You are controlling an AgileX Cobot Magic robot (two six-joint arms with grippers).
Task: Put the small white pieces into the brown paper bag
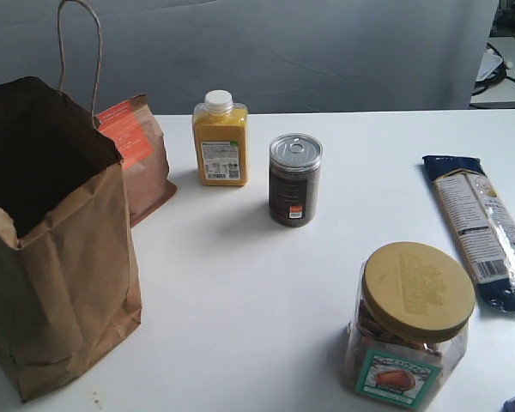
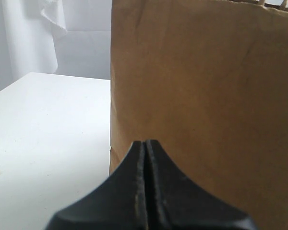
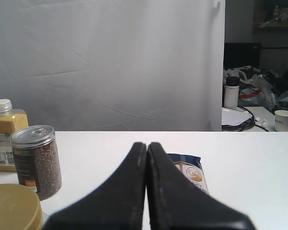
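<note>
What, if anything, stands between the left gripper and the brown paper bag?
Nothing visible does. In the left wrist view, the shut left gripper points straight at the brown paper bag, with no object in the gap.

Left gripper [image 2: 145, 142] and right gripper [image 3: 147, 143], as seen in the wrist views. Each consists of two matte black fingers [image 2: 127, 187] of wedge form, narrow and rounded at the tip and flaring broadly toward the base. The paired fingers meet along a thin, straight central seam. On either side of this seam the surfaces slope away smoothly, and the edges bordering it appear faintly grainy and slightly paler.
</note>
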